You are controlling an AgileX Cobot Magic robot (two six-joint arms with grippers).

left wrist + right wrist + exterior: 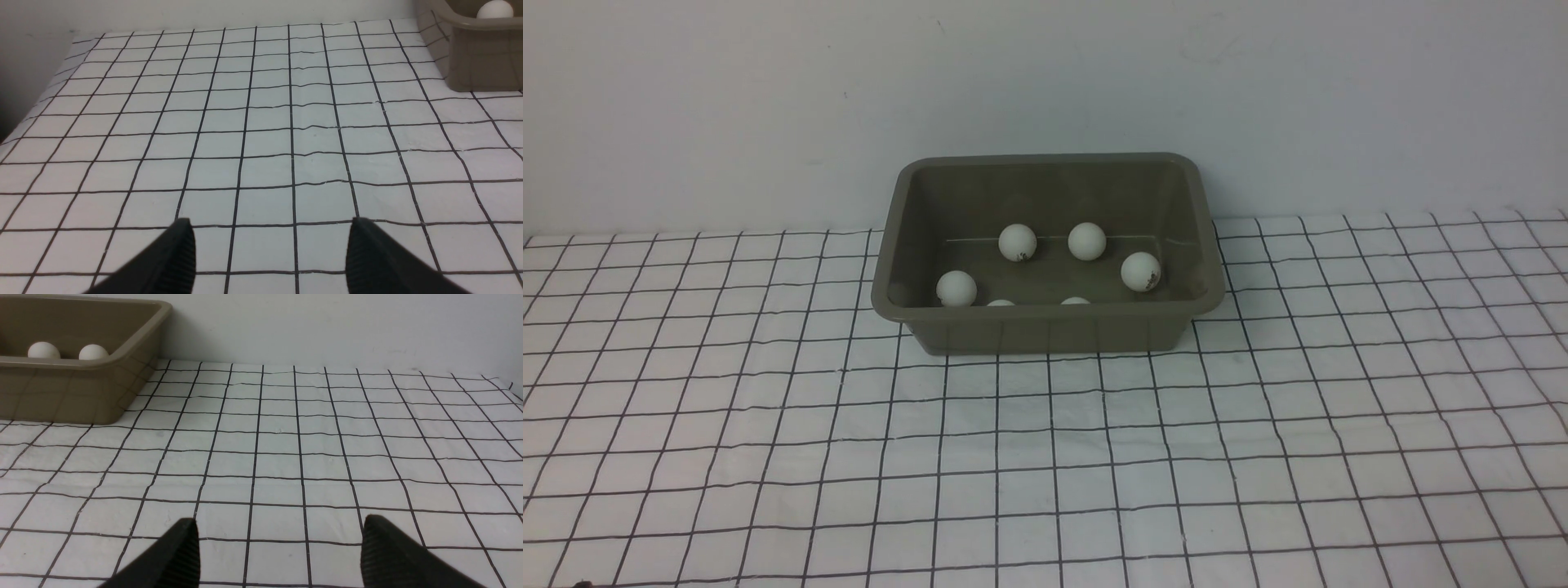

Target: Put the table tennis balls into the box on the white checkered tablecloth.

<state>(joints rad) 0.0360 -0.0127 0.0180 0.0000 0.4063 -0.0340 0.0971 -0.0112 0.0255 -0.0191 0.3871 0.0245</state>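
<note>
Front view misses both arms entirely; no end effector shows there. Two of the table tennis balls sit low against the near wall of the box (1048,253), only their tops showing above the rim: one (1001,303) and another (1076,300). Four more are fully visible on the box floor: near-left (956,288), back-left (1017,242) with a dark mark, back-centre (1086,241), right (1140,271) with a dark logo. That makes six countable; whether a seventh hides behind the near wall, can't tell. No ball lies loose on the white checkered tablecloth (1045,474) in any view.

Box stands on the cloth towards the far edge, close to the wall (1045,82), roughly centred.

Left wrist view: box cut off at the frame corner, one ball top (495,9) peeking over the rim. Left end effector (271,253) spread wide, holding nothing, only bare cloth between the black fingertips (179,257). Cloth edge drops off into dark at the left side.

Right wrist view: box also cropped, two ball tops (43,350) and (93,352) above the rim. Right end effector (280,551) likewise spread wide and empty, fingertips (384,551) over the cloth. Both sit well apart from the box.
</note>
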